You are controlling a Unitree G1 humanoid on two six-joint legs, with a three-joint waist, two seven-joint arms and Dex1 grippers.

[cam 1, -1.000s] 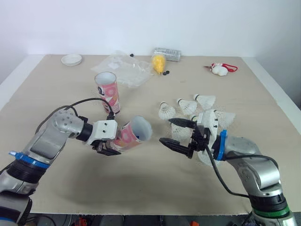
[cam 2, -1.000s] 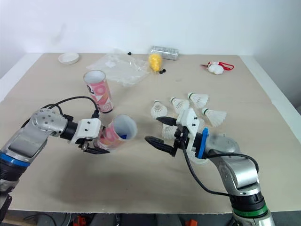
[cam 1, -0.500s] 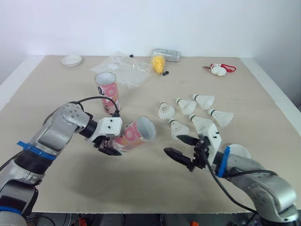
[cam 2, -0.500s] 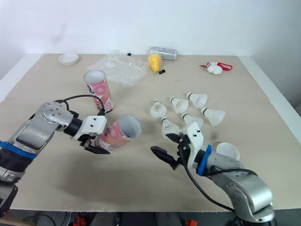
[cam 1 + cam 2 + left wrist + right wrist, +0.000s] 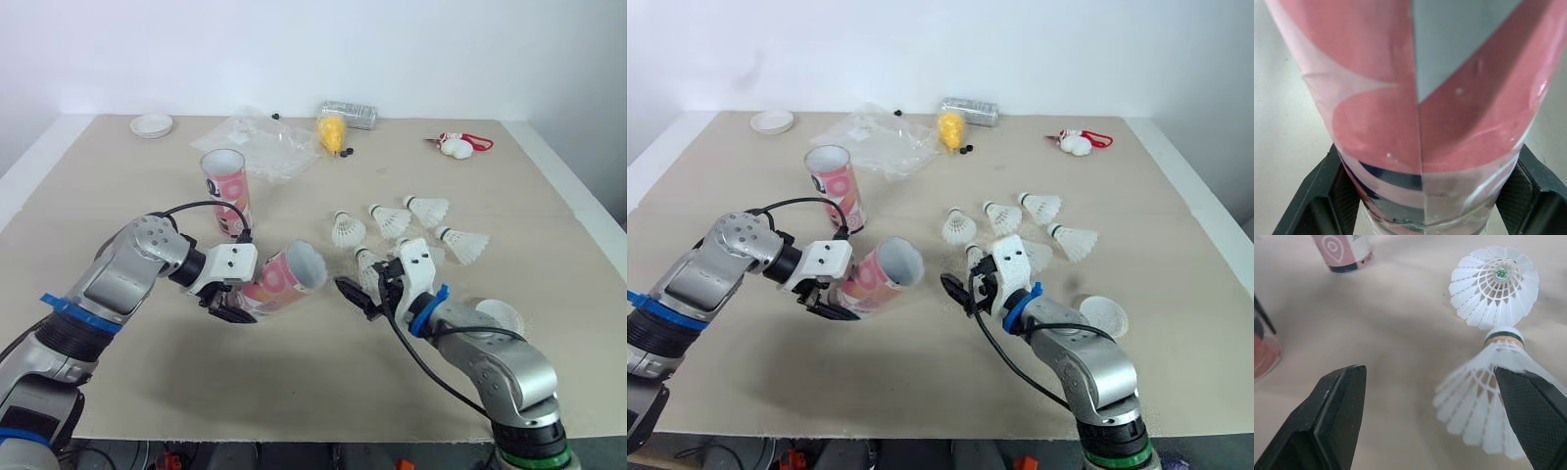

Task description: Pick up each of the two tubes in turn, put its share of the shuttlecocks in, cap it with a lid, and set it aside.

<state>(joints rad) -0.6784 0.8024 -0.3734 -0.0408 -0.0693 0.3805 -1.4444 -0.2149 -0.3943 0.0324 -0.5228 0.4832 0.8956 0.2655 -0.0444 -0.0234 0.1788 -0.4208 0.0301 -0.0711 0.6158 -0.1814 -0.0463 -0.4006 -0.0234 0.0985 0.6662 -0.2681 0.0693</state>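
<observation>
Pink patterned tube [image 5: 281, 282], mouth open, tilts toward the right arm, left claw [image 5: 233, 297] clamped near its base; right claw [image 5: 1427, 391] spread wide, low beside a shuttlecock [image 5: 1481, 401]

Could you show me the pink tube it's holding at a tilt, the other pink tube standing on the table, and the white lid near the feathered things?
tilted tube [image 5: 275, 284]: left eye view, on its pink side wall.
standing tube [image 5: 227, 196]: left eye view, mid-height on its side.
white lid [image 5: 1104, 316]: right eye view, on its middle.

The beige tabletop [image 5: 294, 387] lies open along its near edge — white feathered shuttlecocks [image 5: 344, 230] and an upright pink patterned tube [image 5: 226, 191] block the middle.
</observation>
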